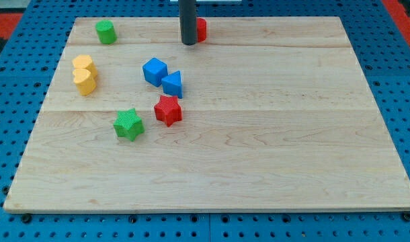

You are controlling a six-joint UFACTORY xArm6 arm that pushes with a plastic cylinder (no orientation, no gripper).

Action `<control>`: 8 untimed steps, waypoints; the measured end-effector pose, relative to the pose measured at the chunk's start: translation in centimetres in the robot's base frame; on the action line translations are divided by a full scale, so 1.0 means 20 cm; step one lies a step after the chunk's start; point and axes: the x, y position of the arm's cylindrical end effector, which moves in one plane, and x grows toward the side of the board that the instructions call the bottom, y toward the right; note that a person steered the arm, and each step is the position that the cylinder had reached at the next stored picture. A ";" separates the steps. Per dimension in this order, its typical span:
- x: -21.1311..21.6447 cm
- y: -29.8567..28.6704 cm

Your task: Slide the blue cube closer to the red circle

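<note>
Eight small blocks lie on the wooden desk point(259, 168), all in the half toward the view's left. Nearest the view's bottom sit the green star point(129, 124) and, just to its right, the red star point(168, 110). Behind them the blue triangular block point(173, 84) sits touching or all but touching the blue cube point(154, 71), which lies up and to its left, left of the desk's centre. Further left are the yellow blocks point(85, 74), a hexagon and a heart-like shape. At the far edge stand the green cylinder point(105, 31) and the red circle point(200, 29), the latter half hidden behind the rod.

There is no gripper to open or close; my tip point(189, 44) rests bare just in front of and beside the red circle, holding nothing, well apart from the cube.

The cube looks light, rigid and smooth, likely to slide readily on the wood and to spin if pushed off-centre. It has no real long axis; it sits turned so a corner faces the view's bottom. I judge the push belongs on its lower-left side, squarely, driving it up and rightward.
</note>
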 end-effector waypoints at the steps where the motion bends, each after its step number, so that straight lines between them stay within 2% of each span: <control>1: 0.13 -0.24; 2: 0.20 -0.55; 3: 0.32 -0.68; 4: 0.49 -0.36; 5: 0.50 0.07; 6: 0.37 0.25; 8: 0.44 -0.05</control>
